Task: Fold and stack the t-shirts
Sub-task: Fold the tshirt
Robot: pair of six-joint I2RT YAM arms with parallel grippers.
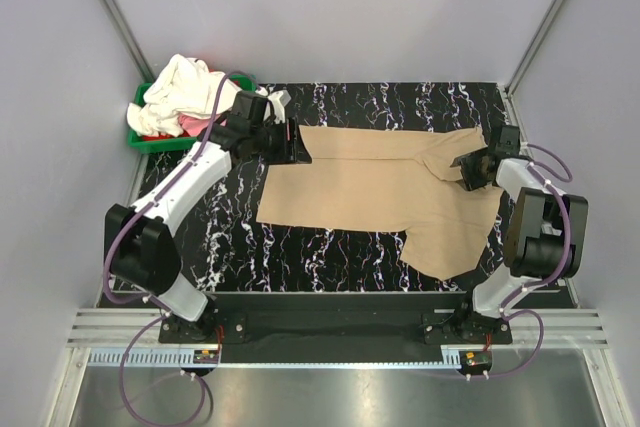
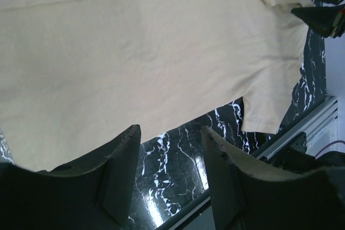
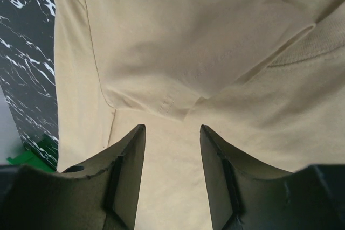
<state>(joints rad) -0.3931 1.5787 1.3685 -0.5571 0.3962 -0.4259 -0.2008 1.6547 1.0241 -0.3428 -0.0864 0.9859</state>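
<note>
Pale grey walls [image 1: 330, 7] are closing in the left, far and right sides, with aluminium struts [image 1: 110, 12] running up the far corners. A black white-veined marble table [image 1: 330, 257] is lying under soft even light, a slotted metal rail [image 1: 320, 355] running along its near edge
</note>
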